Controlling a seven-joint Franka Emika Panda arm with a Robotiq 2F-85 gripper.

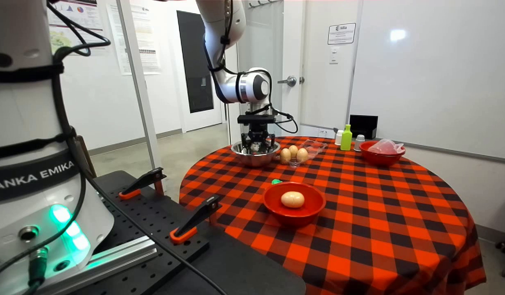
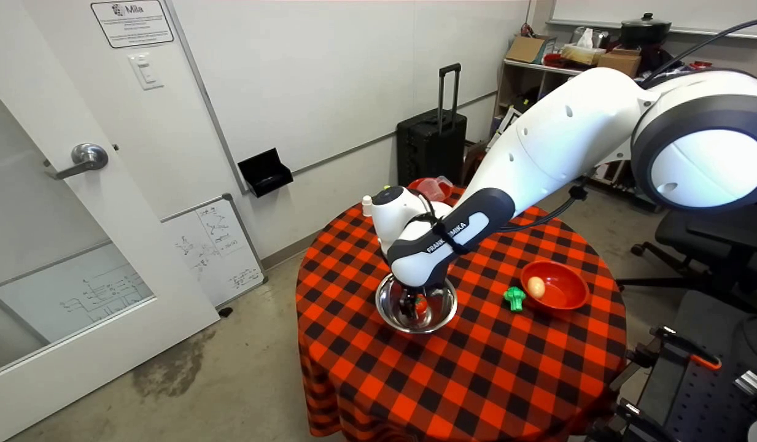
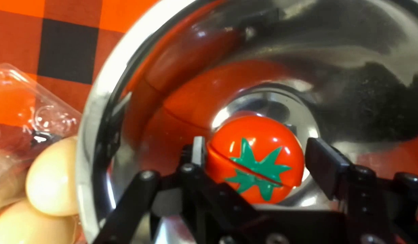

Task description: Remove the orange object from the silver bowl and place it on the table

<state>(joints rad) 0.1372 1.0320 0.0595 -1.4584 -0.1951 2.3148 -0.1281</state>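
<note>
The orange-red toy tomato [image 3: 263, 130] with a green star-shaped leaf and a split line lies on the bottom of the silver bowl [image 3: 85, 162]. It also shows in an exterior view [image 2: 421, 305]. The bowl stands on the checkered table and shows in both exterior views [image 1: 256, 161] [image 2: 385, 316]. My gripper [image 3: 255, 149] points down inside the bowl, with one finger on each side of the tomato. It is open, with a small gap at the right finger; whether the left finger touches cannot be told. The gripper also shows in an exterior view [image 1: 258, 144].
Several eggs [image 1: 293, 153] in a clear carton [image 1: 315, 148] stand close beside the bowl. A red bowl [image 1: 277, 211] holds an egg [image 1: 293, 199], with a green broccoli [image 2: 514, 298] next to it. A green bottle [image 1: 346, 138] and another red bowl [image 1: 381, 159] stand further off.
</note>
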